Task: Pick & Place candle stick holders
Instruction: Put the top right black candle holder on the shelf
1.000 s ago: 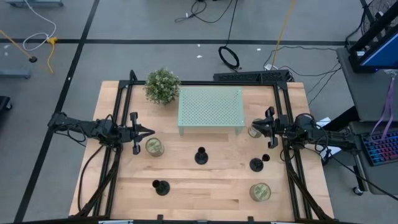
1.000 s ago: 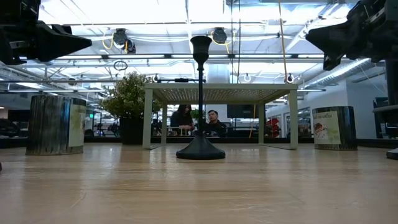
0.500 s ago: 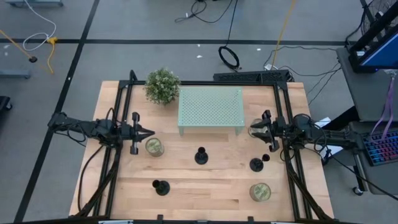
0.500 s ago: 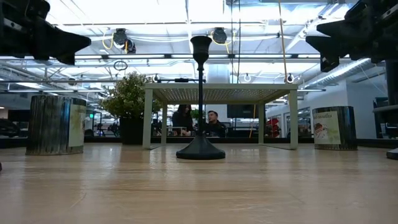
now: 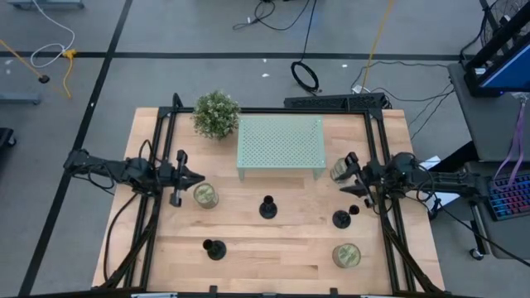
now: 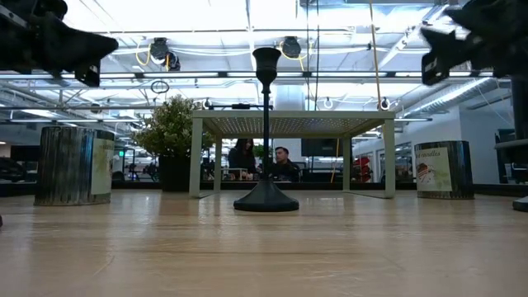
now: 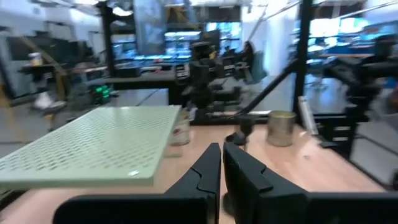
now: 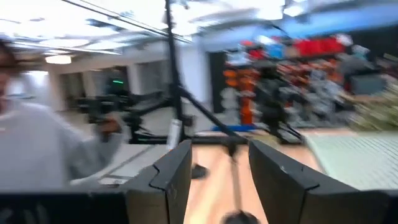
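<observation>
High view shows three matte-black flared-base candle stick holders (image 5: 267,207) (image 5: 214,248) (image 5: 341,218) upright on the wooden table (image 5: 273,248); low view shows one clearly, stem vertical. Left gripper (image 7: 221,163) is clenched; right gripper (image 8: 219,163) is released, both hovering empty.

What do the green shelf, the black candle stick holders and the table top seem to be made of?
The green shelf looks like painted perforated sheet metal: rows of small holes, a thin flat top. The candle stick holders look like matte black metal, perhaps cast: dull surface without shine; plastic is possible. The table top looks like light wood planks with visible grain and seams.
</observation>
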`<act>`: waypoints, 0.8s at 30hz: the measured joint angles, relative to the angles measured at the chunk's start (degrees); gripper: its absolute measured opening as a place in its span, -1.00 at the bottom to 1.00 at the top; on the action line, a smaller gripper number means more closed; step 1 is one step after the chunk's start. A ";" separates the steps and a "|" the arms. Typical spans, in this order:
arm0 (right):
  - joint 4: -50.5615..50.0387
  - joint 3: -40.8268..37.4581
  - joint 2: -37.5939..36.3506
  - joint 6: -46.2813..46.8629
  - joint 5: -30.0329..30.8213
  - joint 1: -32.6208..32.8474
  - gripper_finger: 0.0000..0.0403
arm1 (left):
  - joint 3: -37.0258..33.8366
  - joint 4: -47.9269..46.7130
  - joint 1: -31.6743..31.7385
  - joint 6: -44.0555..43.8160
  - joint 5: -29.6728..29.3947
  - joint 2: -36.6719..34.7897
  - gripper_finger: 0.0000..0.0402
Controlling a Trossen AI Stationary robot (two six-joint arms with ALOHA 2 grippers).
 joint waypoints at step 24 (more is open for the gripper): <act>8.63 -0.02 16.16 -8.15 -13.57 13.82 0.17 | 0.00 26.62 0.00 0.55 -1.57 17.52 -0.12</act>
